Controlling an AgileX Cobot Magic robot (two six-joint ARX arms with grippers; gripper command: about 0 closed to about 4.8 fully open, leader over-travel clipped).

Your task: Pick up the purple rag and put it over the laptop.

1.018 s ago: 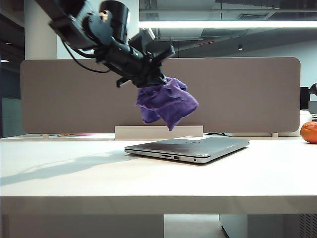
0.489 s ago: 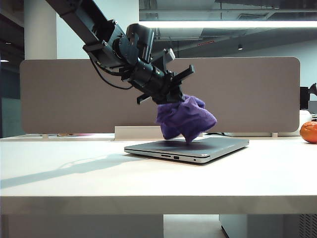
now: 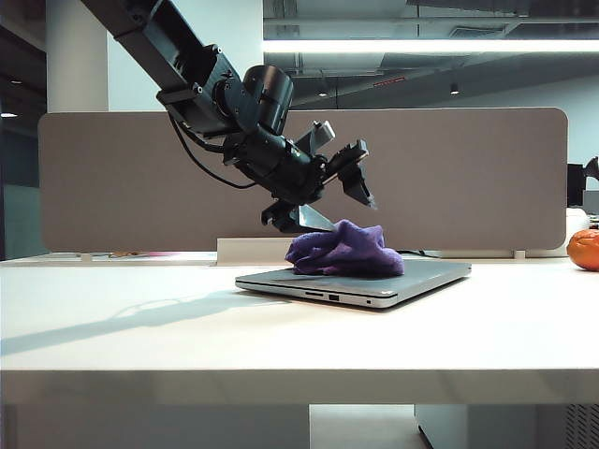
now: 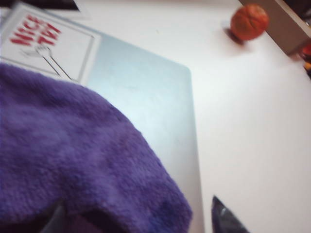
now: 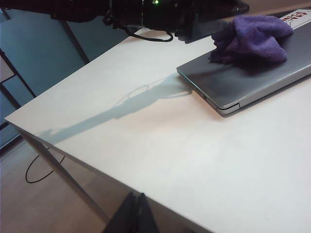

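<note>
The purple rag (image 3: 346, 251) lies in a rumpled heap on the lid of the closed silver-grey laptop (image 3: 426, 275), covering the lid's left part. My left gripper (image 3: 351, 215) hangs just above the rag's left side, open, with its fingers spread and nothing between them. In the left wrist view the rag (image 4: 73, 160) fills the foreground over the lid (image 4: 150, 107), and a finger tip of the left gripper (image 4: 138, 221) shows beside it. My right gripper (image 5: 136, 213) is shut and empty, off the near table edge, far from the laptop (image 5: 252, 82) and rag (image 5: 252, 31).
An orange ball (image 3: 584, 249) sits at the table's far right. A grey partition panel (image 3: 140, 178) runs behind the table, with a low white box (image 3: 253, 250) behind the laptop. A white sticker with red letters (image 4: 48, 46) is on the lid.
The left arm came down and to the right with the rag in its gripper. The gripper then opened, and the rag now rests on the laptop.
</note>
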